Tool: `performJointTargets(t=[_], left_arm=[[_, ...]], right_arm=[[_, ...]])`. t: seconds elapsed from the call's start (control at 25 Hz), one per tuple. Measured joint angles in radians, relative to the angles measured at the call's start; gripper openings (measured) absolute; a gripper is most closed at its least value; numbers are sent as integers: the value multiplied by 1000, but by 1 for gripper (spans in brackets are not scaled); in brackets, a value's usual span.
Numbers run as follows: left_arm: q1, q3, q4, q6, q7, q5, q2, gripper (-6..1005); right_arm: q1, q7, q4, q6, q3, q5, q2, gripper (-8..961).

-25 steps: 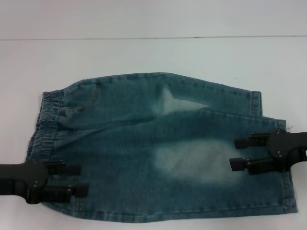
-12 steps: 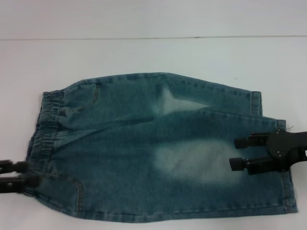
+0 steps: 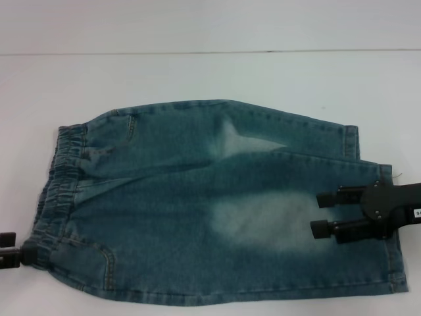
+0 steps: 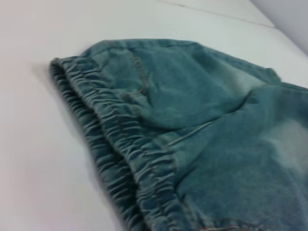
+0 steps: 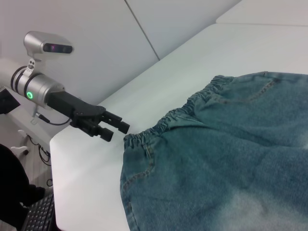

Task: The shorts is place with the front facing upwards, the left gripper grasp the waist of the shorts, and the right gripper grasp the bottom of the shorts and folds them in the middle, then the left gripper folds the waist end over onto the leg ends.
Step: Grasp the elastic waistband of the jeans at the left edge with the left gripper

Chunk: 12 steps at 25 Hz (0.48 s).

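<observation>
Nearest the robot, at seven o'clock in the head view, the left gripper sits just off the table's near-left margin, its tips right at the near corner of the waist of the shorts. The right wrist view shows those black fingers parted wide and holding nothing, just short of the ruffled band. At four o'clock the right gripper hovers over the leg end, its two fingers spread wide with only denim beneath them; it grips nothing.

The shorts lie flat across the middle of the white table, not yet folded, the two legs side by side and partly overlapping: waist at nine o'clock, the bottom of the shorts at three. So the first fold is still to be done. After it comes the second: the left gripper must take the waist end and carry it across onto the hems.

The near edge of the denim runs close to the bottom of the head view, so there is little room on that side. Beyond the far edge of the shorts, toward twelve o'clock, bare tabletop stretches to a back seam line.
</observation>
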Motion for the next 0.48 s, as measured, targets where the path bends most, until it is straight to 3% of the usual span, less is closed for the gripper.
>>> performJointTargets(t=[0.48], left_arm=[[-25,6,-6,-53,2,67,-26,759]], right_arm=[[0,-5,2,0,0,0,0,870]])
